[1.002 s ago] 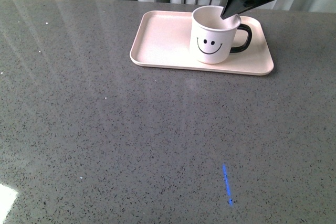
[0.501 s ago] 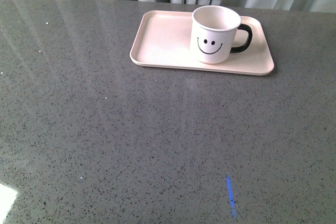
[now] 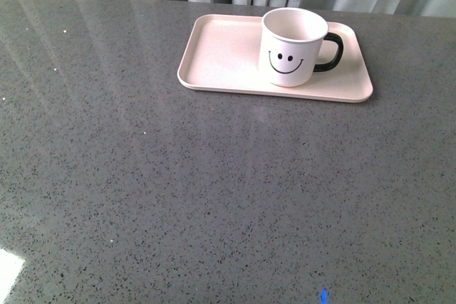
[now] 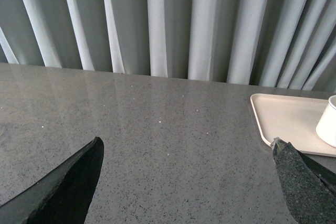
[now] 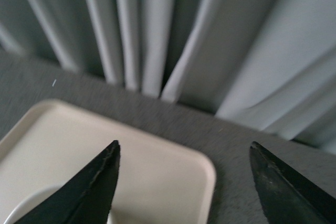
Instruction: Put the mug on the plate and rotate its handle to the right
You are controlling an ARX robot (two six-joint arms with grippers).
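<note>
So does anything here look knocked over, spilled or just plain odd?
Nothing stands out. The mug stands upright on the pink plate, its black handle pointing right, with no spill or crack visible. The only oddity is a small blue mark on the grey table.

A speckled dark grey stone worktop point(image 3: 178, 190) fills the front view. Pale grey-green pleated curtains point(image 4: 173, 22) hang behind it. A small blue light mark point(image 3: 323, 295) sits near its front edge.

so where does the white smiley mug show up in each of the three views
Front view: the white ceramic mug with a black smiley face stands on the right half of the pale pink rectangular tray, black handle pointing right.
Left wrist view: only a sliver of its white side at the right edge.
Right wrist view: just part of its rim at the bottom left.
Shared landmark: the tray.
</note>
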